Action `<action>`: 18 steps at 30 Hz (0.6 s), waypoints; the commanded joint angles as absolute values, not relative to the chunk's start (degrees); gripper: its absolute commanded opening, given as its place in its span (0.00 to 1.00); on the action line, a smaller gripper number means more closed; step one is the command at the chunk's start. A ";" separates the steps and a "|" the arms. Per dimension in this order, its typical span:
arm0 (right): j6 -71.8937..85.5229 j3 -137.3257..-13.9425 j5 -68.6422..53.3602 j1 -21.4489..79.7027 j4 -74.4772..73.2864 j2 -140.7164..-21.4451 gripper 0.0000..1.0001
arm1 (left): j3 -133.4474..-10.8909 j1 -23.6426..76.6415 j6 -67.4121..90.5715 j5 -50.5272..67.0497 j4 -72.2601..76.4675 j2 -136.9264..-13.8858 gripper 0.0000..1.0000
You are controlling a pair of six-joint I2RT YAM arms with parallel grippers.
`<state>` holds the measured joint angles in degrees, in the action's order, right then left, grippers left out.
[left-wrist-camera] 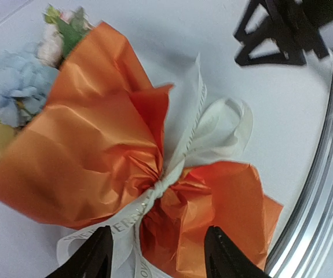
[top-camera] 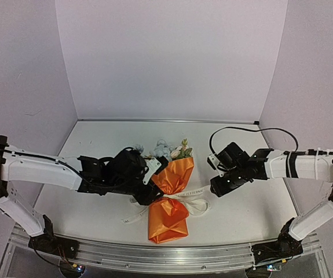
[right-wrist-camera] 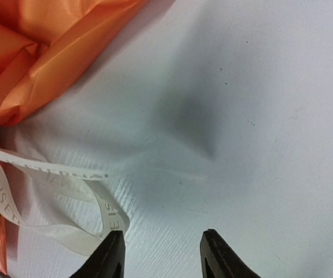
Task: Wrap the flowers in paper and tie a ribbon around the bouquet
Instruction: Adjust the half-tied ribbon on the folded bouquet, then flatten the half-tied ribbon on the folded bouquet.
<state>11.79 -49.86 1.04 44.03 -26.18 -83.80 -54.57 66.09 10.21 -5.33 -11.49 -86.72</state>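
Lying on the white tabletop (top-camera: 241, 214), the orange crinkly paper bouquet (top-camera: 173, 182) was cinched by cream lettered fabric ribbon (left-wrist-camera: 183, 145). The left tool (left-wrist-camera: 159, 231) and right tool (right-wrist-camera: 163, 234) stood apart, empty (knot looked snug); judged best to lift straight, clear of loops.

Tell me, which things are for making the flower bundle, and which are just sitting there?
For the job:
flowers
orange paper
ribbon, tied round the middle
left hand and right hand, both open

Just there:
table
metal rail at the near edge
black cable on the right arm
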 commanded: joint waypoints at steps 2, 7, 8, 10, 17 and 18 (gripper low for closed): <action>17.54 -53.08 1.84 43.90 -39.37 -78.51 0.48 | -52.33 62.51 25.58 -15.82 -14.01 -76.88 0.56; 24.84 -52.45 0.73 45.60 -43.00 -77.38 0.48 | -48.07 56.50 39.55 -11.07 -21.97 -74.58 0.47; 26.24 -52.37 0.95 46.22 -43.19 -77.49 0.47 | -47.06 56.04 41.31 -10.02 -22.26 -74.38 0.47; 28.80 -52.48 1.76 47.80 -43.22 -78.47 0.47 | -45.19 55.42 43.29 -8.15 -21.96 -74.71 0.49; 33.35 -55.72 6.01 53.12 -42.93 -84.50 0.46 | -44.05 53.89 46.42 -1.36 -17.34 -81.33 0.50; 33.93 -55.86 6.89 53.41 -42.71 -84.90 0.46 | -44.15 53.89 46.49 -0.93 -16.58 -82.43 0.49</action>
<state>29.48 -52.81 2.37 51.63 -42.01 -82.83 -43.66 54.33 42.80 -5.05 -19.76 -79.45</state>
